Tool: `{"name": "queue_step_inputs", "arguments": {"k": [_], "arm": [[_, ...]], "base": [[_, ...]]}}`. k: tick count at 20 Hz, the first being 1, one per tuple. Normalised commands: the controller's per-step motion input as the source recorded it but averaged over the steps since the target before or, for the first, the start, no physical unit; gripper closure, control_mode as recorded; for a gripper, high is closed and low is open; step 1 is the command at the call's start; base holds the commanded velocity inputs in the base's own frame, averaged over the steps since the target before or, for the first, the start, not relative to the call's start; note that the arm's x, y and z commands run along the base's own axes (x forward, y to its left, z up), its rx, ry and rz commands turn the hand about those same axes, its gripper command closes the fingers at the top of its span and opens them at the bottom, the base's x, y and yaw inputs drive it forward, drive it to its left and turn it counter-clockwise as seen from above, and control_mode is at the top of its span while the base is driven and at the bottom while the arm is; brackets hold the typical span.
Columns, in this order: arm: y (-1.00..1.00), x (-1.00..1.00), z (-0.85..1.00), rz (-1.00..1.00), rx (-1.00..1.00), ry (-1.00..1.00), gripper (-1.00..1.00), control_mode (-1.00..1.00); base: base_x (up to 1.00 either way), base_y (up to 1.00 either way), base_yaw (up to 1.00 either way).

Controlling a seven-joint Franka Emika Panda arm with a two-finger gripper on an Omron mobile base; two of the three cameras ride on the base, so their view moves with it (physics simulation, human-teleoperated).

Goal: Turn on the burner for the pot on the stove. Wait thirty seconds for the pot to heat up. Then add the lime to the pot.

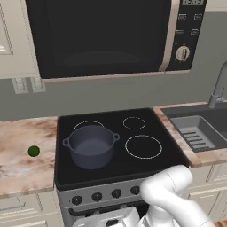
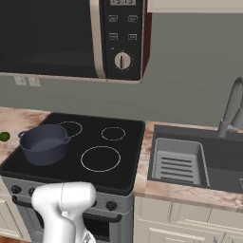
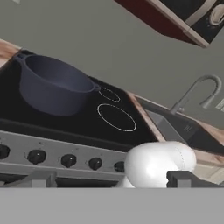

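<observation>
Sitting on counter (image 1: 20, 150) left of stove (image 1: 170, 153), lime (image 1: 33, 151) looks small, light, firm, rolly; pinch across middle. Pot (image 1: 91, 146) empty. Hand released, grasping nothing.

A pot (image 1: 91, 145) sits on the stove's (image 1: 168, 153) left side. A lime (image 1: 33, 151) lies on the counter (image 1: 20, 173) left of it. A sink (image 1: 201, 128) lies right.

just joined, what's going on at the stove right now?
The arm is low in front of the stove, its open gripper holding nothing and facing the knob row. No knob is touched yet. The pot sits empty on the stove's front-left ring. The lime lies on the counter left of the stove, not yet added.
</observation>
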Motion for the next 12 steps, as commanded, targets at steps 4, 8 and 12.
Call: {"name": "queue_step_inputs", "arguments": {"k": [4,8,12], "arm": [[-0.01,0.00,-0.44,0.08,0.03,-0.15,-1.00,-1.00],[-0.03,0.00,-0.42,0.14,0.02,-0.11,-1.00,-1.00],[-0.16,0.01,-0.03,0.16,0.03,-0.15,-1.00,-1.00]], "base": [[0.00,0.00,0.00],[0.00,0.00,0.00],[0.00,0.00,0.00]]}}
